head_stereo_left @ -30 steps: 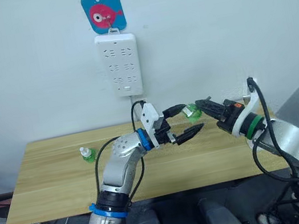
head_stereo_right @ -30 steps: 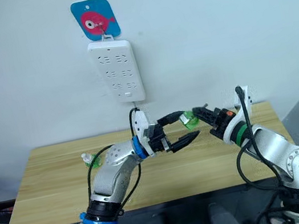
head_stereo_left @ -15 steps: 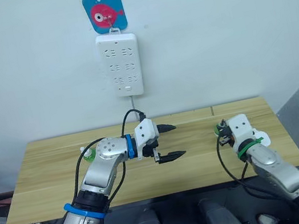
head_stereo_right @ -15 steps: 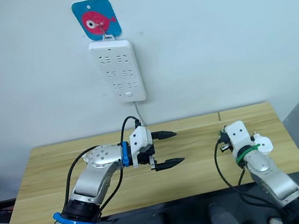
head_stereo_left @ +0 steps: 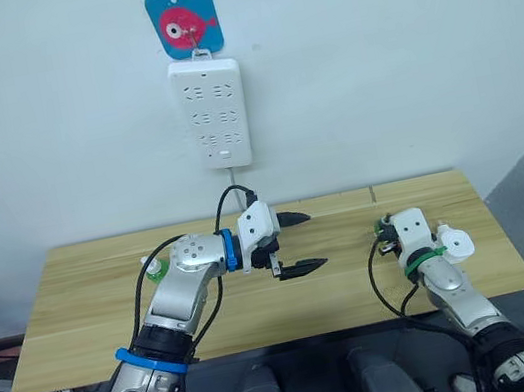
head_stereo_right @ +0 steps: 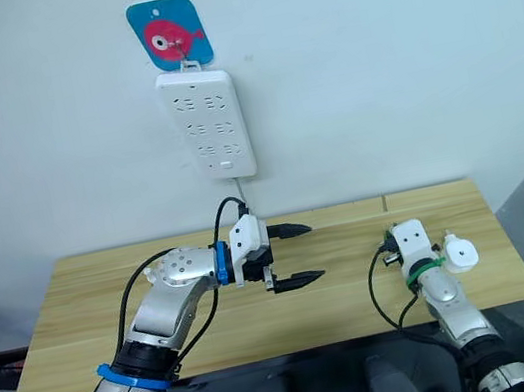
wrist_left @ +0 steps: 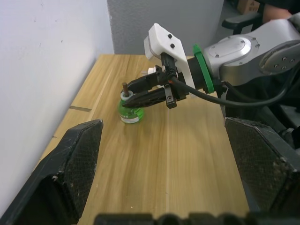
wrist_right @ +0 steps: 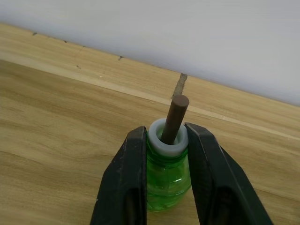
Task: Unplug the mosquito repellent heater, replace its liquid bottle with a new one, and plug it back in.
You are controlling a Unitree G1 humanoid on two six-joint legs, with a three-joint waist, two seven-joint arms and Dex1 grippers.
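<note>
Silver-grey jointed left arm (head_stereo_left: 189, 288), blue wrist ring, black cable. Right arm (head_stereo_left: 454, 286) silver-grey, green ring. White wrist housings; 2 black textured fingers (wrist_left: 70, 164) per gripper.

Even, diffuse indoor light; wall (head_stereo_left: 399, 50) bright, no glare; soft shadows under the power strip (head_stereo_left: 210, 114); head views sharp; left end effector fingers (wrist_left: 70, 168) blurred close-up.

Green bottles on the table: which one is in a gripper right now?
The green bottle with the bare brown wick, on the robot's right side, clamped at its neck by the right gripper. The other green bottle stands free behind the left arm.
</note>
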